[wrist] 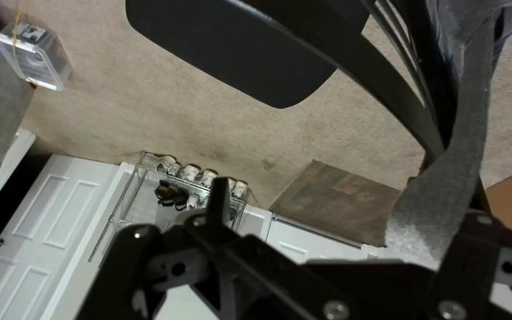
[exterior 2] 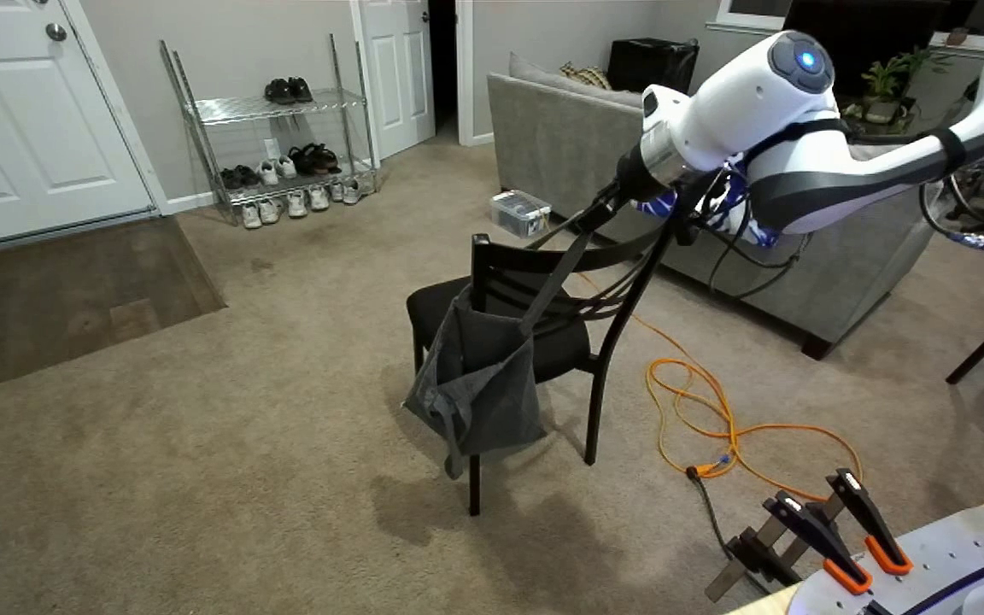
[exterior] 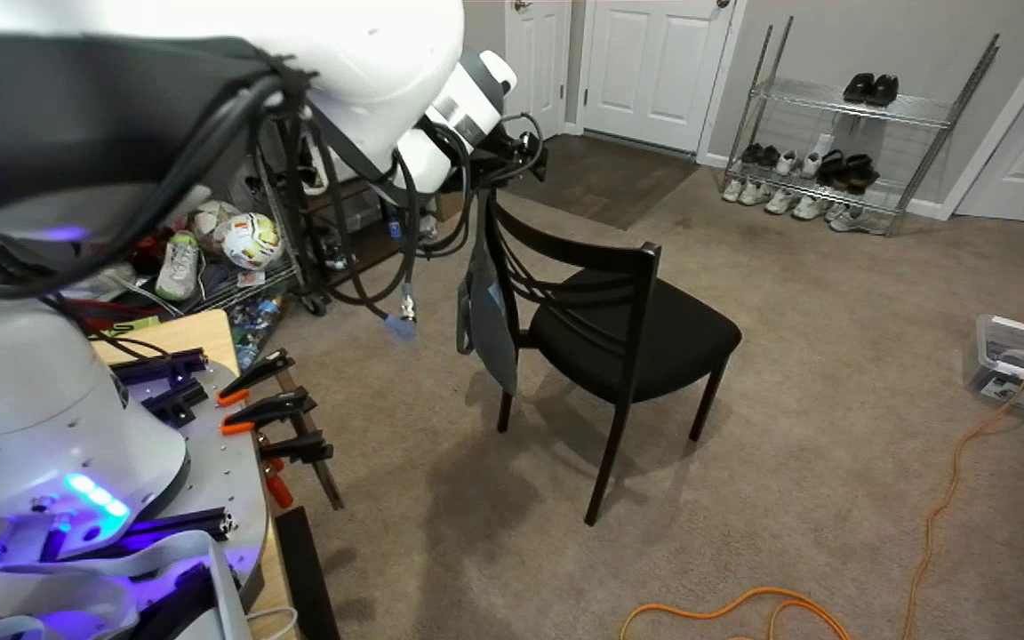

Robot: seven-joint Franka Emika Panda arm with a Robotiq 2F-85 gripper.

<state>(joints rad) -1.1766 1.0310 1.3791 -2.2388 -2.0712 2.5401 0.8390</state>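
A dark grey cloth bag (exterior 2: 492,401) hangs behind the back of a black chair (exterior 2: 556,346); it also shows edge-on in an exterior view (exterior: 490,324). My gripper (exterior 2: 601,212) is above the chair's top rail, with the bag's strap (exterior 2: 562,278) running up to it. In the wrist view my gripper (wrist: 346,204) has its fingers wide apart. The strap (wrist: 438,195) lies on the inner side of the right-hand finger and seems to touch it; its end is hidden behind the gripper body. The chair seat (wrist: 247,49) shows at the top.
A wire shoe rack (exterior: 845,98) stands by the wall near white doors (exterior: 654,71). A grey sofa (exterior 2: 577,128), a clear plastic box (exterior 2: 520,213) and an orange cord (exterior 2: 731,427) are around the chair. Clamps (exterior: 268,409) stick out from the robot's table edge.
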